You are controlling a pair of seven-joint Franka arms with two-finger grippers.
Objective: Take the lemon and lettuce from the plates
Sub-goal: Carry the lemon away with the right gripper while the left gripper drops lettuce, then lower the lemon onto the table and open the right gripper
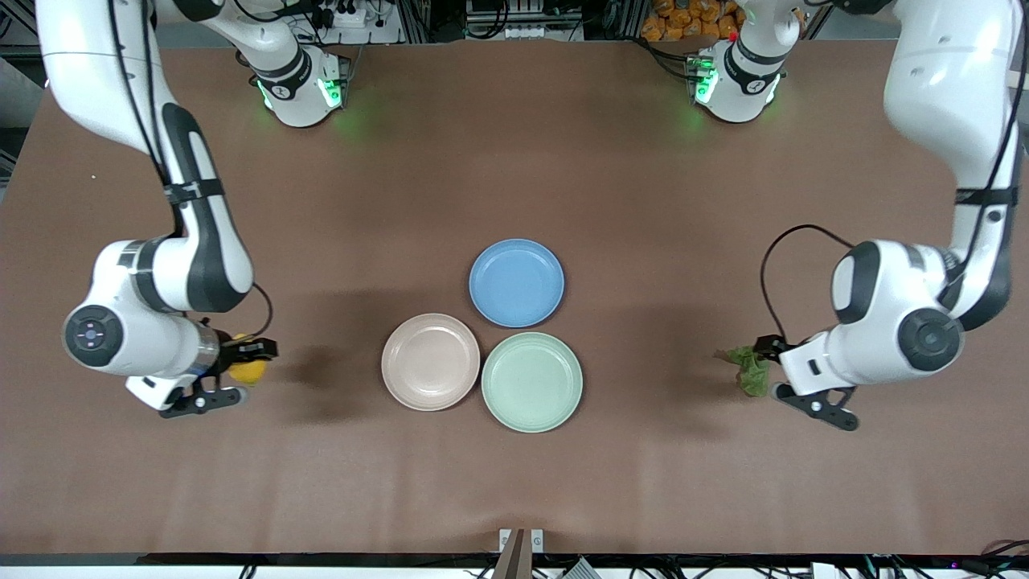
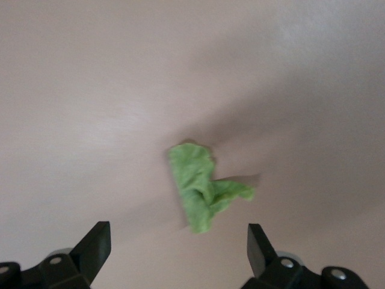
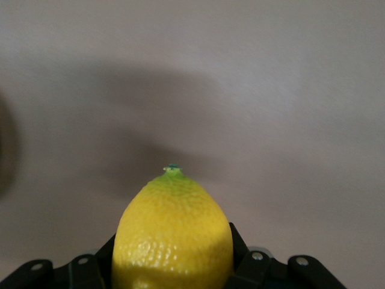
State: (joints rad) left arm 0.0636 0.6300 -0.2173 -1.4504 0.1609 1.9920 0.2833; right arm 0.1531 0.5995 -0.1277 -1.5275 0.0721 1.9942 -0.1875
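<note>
My right gripper (image 1: 241, 372) is shut on the yellow lemon (image 1: 251, 370) over the bare table toward the right arm's end. In the right wrist view the lemon (image 3: 172, 232) fills the space between the fingers (image 3: 240, 259), pointed tip outward. The green lettuce (image 1: 749, 367) lies on the table toward the left arm's end. My left gripper (image 1: 773, 368) is open beside it. In the left wrist view the lettuce (image 2: 201, 189) lies just past the open gripper (image 2: 178, 247), untouched. The beige-pink plate (image 1: 430, 362) and mint green plate (image 1: 531, 382) sit bare at mid table.
A blue plate (image 1: 516, 282), also bare, sits just farther from the front camera than the two other plates and nearly touches the mint green one. The brown table (image 1: 514, 161) spreads wide around the plates.
</note>
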